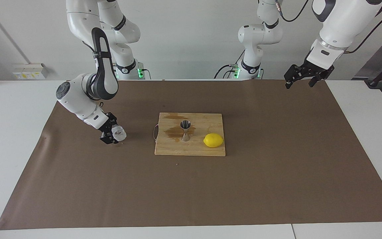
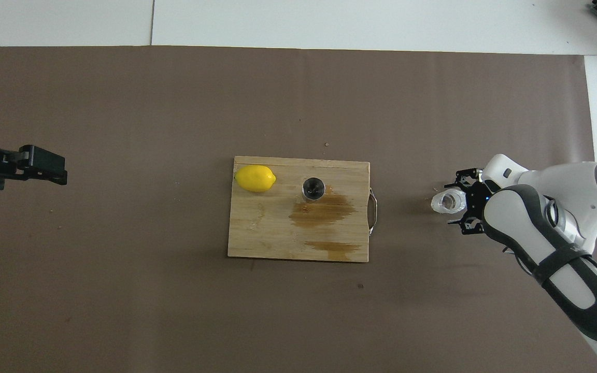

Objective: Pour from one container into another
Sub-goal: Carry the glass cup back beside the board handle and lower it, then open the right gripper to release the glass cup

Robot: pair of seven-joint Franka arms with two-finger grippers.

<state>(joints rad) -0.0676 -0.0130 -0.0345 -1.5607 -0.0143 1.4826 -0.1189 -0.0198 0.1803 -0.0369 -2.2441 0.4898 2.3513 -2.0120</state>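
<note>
One cup, one jigger, one lemon, one cutting board, two arms.

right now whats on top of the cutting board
On the wooden cutting board stand the steel jigger and a lemon, beside brown spill stains. Whether the jigger holds liquid cannot be seen.

The jigger and lemon are resting on the board; the cup is lying beside the board, toward the right arm's end.
</note>
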